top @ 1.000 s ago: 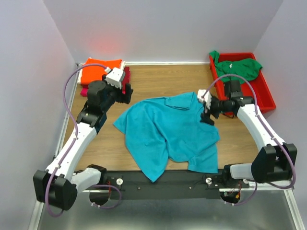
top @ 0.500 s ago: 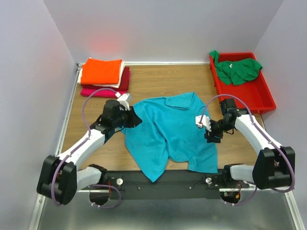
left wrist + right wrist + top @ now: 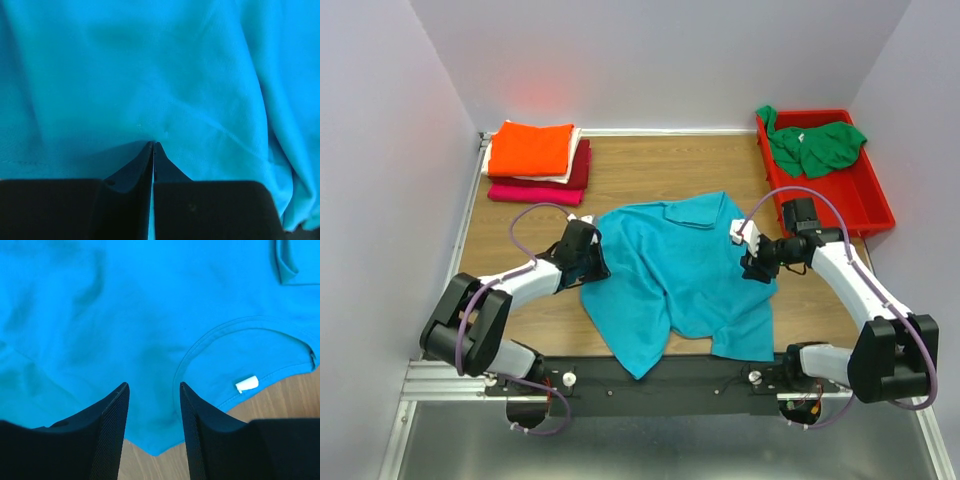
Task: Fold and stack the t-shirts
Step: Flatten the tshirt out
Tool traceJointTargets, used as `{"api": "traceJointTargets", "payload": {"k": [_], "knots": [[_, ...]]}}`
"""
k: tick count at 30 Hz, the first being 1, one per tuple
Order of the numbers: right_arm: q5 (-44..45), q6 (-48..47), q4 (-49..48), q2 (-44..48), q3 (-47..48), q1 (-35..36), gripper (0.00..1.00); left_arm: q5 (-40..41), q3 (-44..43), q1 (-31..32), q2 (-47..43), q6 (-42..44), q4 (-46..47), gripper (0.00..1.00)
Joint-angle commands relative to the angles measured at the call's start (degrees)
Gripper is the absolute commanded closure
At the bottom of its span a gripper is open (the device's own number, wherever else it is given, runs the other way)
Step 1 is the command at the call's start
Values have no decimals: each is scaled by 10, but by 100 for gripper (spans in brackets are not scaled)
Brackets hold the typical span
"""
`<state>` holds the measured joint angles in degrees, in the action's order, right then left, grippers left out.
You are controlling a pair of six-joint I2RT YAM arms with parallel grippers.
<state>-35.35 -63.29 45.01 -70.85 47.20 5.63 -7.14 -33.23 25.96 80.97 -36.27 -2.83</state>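
Note:
A teal t-shirt [image 3: 670, 275] lies crumpled and spread over the middle of the wooden table. My left gripper [image 3: 593, 262] is low at the shirt's left edge. In the left wrist view its jaws [image 3: 153, 145] are shut, pinching a pucker of teal cloth [image 3: 175, 75]. My right gripper [image 3: 756, 268] is at the shirt's right edge. Its jaws [image 3: 152, 388] stand apart over the teal cloth [image 3: 125, 315], just beside the neckline with its white label [image 3: 247, 384]. A green t-shirt [image 3: 815, 145] lies bunched in the bin.
A red plastic bin [image 3: 876, 208] stands at the back right. At the back left is a stack of folded shirts, orange [image 3: 532, 148] on top, with dark red [image 3: 580, 165] and magenta [image 3: 530, 192] below. White walls close in the table on three sides.
Both arms have come down from the back to the teal shirt's side edges. The left jaws have closed on the cloth. The right jaws have narrowed.

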Motion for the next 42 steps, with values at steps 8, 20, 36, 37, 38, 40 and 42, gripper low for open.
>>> {"api": "traceJointTargets", "payload": {"k": [8,20,36,37,38,40,42], "knots": [[-12,103,-84,12,17,0,47,189,-33,-78,60,-82,-107,85],[19,140,-145,-213,178,37,37,147,-148,-97,-5,46,-169,82],[99,143,-136,-439,362,93,36,107,-152,-160,-279,217,-85,19],[101,142,-136,-445,365,93,36,107,-150,-160,-281,221,-85,19],[104,141,-137,-448,368,93,36,106,-148,-161,-281,231,-84,19],[110,142,-137,-455,375,93,37,109,-140,-161,-280,233,-87,19],[111,142,-136,-460,378,93,37,107,-133,-162,-280,238,-87,19]]}}
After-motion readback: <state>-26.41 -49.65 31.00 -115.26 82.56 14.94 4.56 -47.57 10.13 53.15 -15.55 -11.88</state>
